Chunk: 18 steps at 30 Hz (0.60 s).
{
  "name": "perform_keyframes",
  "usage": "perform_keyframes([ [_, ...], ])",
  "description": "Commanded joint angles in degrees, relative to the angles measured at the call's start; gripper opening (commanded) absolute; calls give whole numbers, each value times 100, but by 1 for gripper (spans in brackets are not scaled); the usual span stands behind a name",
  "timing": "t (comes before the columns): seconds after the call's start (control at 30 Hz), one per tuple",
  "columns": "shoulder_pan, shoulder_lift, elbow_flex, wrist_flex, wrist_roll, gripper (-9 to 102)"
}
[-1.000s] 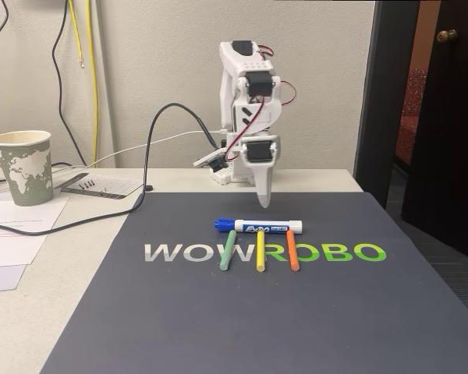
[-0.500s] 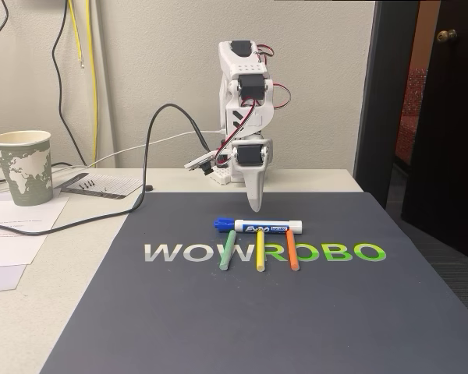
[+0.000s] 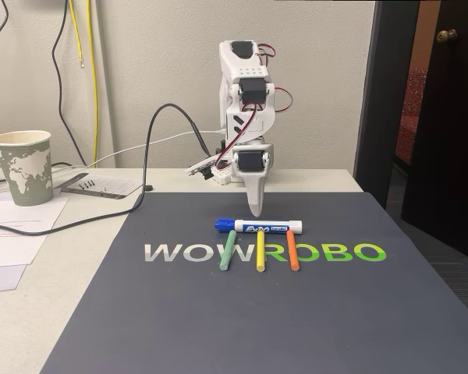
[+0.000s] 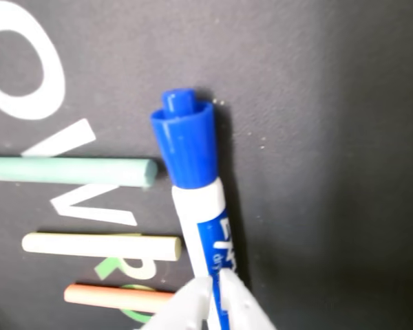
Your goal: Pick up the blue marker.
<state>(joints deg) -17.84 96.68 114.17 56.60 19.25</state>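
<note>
Blue marker (image 3: 259, 227) lying flat on the dark mat (image 3: 218, 312), long axis left-right in the fixed view, cap to the left, three thin sticks touching its near side. Tool (image 3: 254, 209) poised directly above mid-barrel, tips pressed narrowly together, holding nothing.

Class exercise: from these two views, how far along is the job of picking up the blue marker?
Done: the gripper is lined up above the blue marker. In hand: nothing; the marker lies flat on the dark mat, beside the green stick. Left: lowering, closing on the barrel, lifting. Whether the jaws are open is unclear.
</note>
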Motion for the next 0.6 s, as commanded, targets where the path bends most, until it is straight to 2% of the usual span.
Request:
perform_keyframes([
  [0.0,62,26,-255,62,-18,0],
  [0.3,88,-123,-492,413,176,0],
  [0.43,123,-413,-967,879,281,0],
  [0.57,132,-422,-993,896,308,0],
])
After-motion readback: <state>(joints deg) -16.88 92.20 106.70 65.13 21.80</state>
